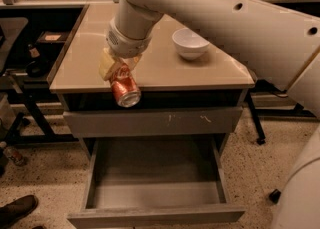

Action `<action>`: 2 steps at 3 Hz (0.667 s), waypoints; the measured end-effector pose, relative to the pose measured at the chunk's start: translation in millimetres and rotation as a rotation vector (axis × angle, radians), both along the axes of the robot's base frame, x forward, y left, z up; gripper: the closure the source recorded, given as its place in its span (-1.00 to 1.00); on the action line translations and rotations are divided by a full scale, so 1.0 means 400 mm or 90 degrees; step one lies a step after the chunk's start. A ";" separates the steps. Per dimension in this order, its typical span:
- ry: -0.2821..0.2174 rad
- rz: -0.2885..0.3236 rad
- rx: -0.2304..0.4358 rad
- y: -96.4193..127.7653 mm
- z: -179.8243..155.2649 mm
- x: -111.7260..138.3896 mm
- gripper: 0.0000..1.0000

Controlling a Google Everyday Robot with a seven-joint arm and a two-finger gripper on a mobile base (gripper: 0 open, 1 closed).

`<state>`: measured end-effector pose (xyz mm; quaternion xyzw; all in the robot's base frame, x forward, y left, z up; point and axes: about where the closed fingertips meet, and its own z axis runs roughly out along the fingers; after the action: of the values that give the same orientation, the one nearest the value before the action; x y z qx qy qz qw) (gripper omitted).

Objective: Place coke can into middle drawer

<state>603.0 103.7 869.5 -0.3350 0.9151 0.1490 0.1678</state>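
The coke can (124, 87), red with white script and a silver end facing the camera, hangs tilted in the air in front of the cabinet's front edge. My gripper (118, 66) is shut on the coke can, gripping its upper end with yellowish fingers (106, 65). The can is above and to the left of the open middle drawer (155, 173), a wide shallow grey drawer pulled out with nothing inside. My arm comes in from the upper right.
A white bowl (190, 43) stands on the beige cabinet top (90, 48). A closed grey drawer front with white scuff marks (165, 120) sits above the open drawer. A shoe (17, 210) is on the floor at lower left. Chair legs stand left.
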 end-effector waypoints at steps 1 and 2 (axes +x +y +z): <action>0.000 0.000 0.000 0.000 0.000 0.000 1.00; 0.026 -0.005 0.004 -0.004 -0.035 -0.051 1.00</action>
<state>582.5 102.2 855.6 -0.3278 0.9192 0.1581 0.1504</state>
